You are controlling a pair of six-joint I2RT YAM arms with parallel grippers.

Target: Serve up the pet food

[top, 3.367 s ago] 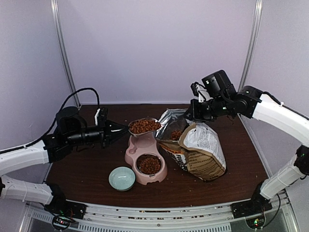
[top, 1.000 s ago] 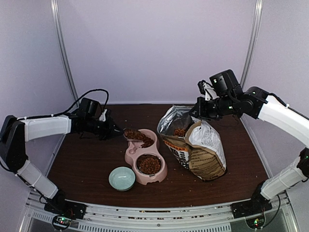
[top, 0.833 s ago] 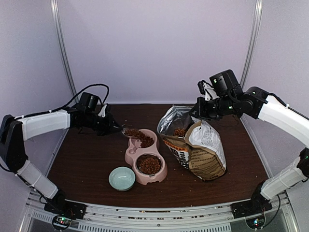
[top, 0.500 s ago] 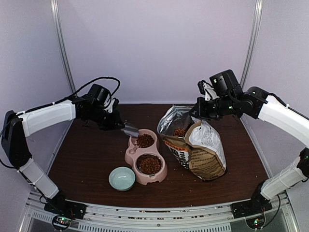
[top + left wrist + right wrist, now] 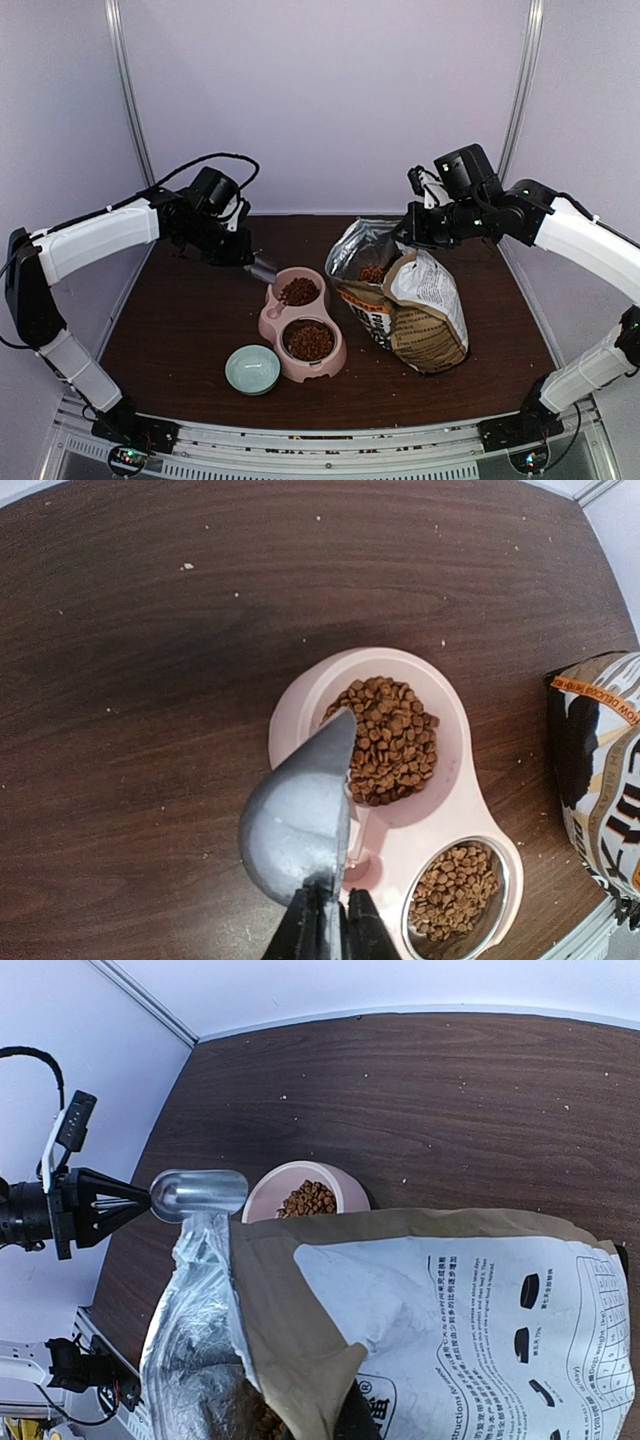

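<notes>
Brown tabletop (image 5: 180, 340), scoop (image 5: 298, 820) over kibble (image 5: 390, 740), pink feeder (image 5: 296, 696), mint bowl (image 5: 252, 369), bag (image 5: 420, 310) beside

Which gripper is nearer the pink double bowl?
Left. The left gripper holds the scoop over the far compartment of the bowl; the right gripper is off to its side, gripping the bag.

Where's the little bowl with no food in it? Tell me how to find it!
Start at the big brown-and-white food bag on the right of the table. Just left of it is the pink double bowl, and the little bowl sits beside that one's near left end. It is pale green, round, on its own, and empty, while both pink cups hold pet food.
</notes>
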